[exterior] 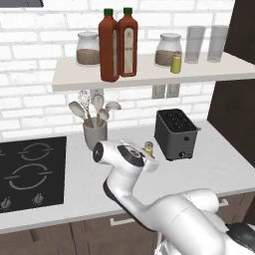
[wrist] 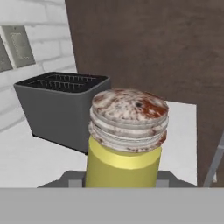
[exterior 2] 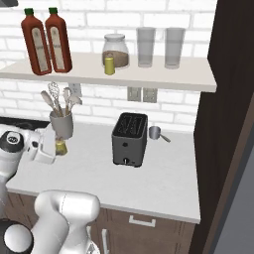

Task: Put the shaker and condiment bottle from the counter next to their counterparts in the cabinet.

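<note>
We have the claw [exterior: 148, 149] clenched on the shaker [wrist: 126, 140] — in the hand view its yellow body and mottled tan-pink cap sit right up against the lens, upright, with the toaster [wrist: 61, 107] just behind it on the white surface [wrist: 22, 162]. From the left base view we see the shaker's cap poking up at the wrist, between the utensil cup [exterior: 94, 133] and the toaster, above the surface; whether it touches the surface or is lifted clear of it we cannot tell. From the right base view the shaker shows as a yellow stub at the hand, just below the cup of spoons and whisk.

Up on the shelf [exterior: 149, 75] we see two tall red bottles side by side — the one [exterior: 108, 45] at the left stands nearer the front edge, the other [exterior: 128, 42] beside it shows a beige label, and the two look as if they touch. A jar of brown powder [exterior: 88, 49] stands left of them, a second jar [exterior: 168, 50] to their right, and the twin shaker [exterior: 176, 62] stands just in front of that second jar. Two clear glasses [exterior: 194, 44] stand further right. The stove [exterior: 30, 172] lies at the left of the surface, and a small metal cup [exterior 2: 155, 132] sits behind the toaster near the wall
</note>
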Robot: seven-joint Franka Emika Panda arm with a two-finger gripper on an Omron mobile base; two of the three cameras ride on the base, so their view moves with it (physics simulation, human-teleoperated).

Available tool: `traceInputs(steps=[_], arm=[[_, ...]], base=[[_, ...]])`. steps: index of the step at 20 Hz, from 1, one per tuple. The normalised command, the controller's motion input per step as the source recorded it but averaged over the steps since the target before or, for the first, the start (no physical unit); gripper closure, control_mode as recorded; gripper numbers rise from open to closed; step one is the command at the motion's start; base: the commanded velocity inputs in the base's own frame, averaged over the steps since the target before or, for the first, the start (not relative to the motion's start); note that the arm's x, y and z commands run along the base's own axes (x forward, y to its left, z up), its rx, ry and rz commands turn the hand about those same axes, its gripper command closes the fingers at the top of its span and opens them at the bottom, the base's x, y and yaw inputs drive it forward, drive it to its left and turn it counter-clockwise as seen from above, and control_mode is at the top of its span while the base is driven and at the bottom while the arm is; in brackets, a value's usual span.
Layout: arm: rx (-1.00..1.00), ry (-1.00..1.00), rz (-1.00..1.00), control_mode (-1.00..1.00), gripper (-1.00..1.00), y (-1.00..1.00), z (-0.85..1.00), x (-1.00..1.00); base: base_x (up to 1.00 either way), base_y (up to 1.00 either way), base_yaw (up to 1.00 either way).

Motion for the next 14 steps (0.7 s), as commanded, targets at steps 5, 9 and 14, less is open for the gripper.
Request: traceInputs(steps=[5, 9, 14], arm=[[0.01, 0.04, 0.05, -1.00, 1.00, -0.22, 0.85, 0.00], [0.00, 0.03, 0.06, -1.00, 1.00, -0.27, 0.87, -0.01], [0.06, 0.05, 0.08, -1.00, 1.00, -0.36, 0.84, -0.11]], base=[[0.00, 0.00, 0.00], [0.00, 0.00, 0.00], [0.00, 0.00, 0.00]])
